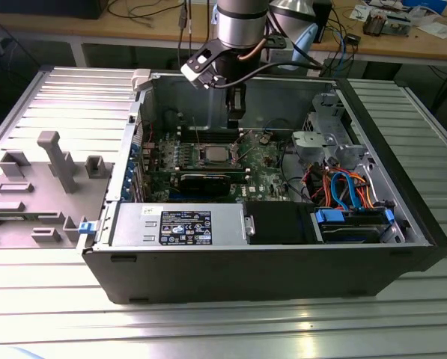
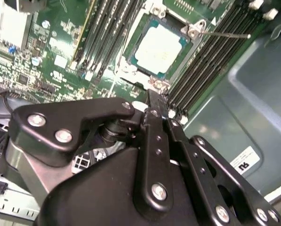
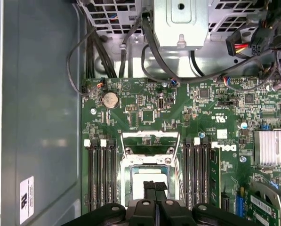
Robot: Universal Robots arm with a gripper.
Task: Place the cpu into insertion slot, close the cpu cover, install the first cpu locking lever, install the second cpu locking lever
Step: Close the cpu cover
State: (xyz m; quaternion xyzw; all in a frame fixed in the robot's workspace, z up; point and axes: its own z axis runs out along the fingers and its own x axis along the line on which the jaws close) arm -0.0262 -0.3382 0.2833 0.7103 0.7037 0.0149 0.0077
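Observation:
The cpu lies flat in the insertion slot, its dull silver top showing; in the first wrist view the cpu sits just past my fingertips. The cpu cover appears tipped up off the socket on the coin-battery side, with green board showing through its cut-out. A thin wire locking lever sticks out sideways from the socket corner. My gripper hangs above the slot, a little to the exterior view's right, shut with nothing between its fingers.
Long black memory slots flank the socket on both sides. A coin battery and cable bundles lie beyond it. The open computer case holds a drive bay and coloured cables at the exterior view's right. A grey fixture tray sits outside.

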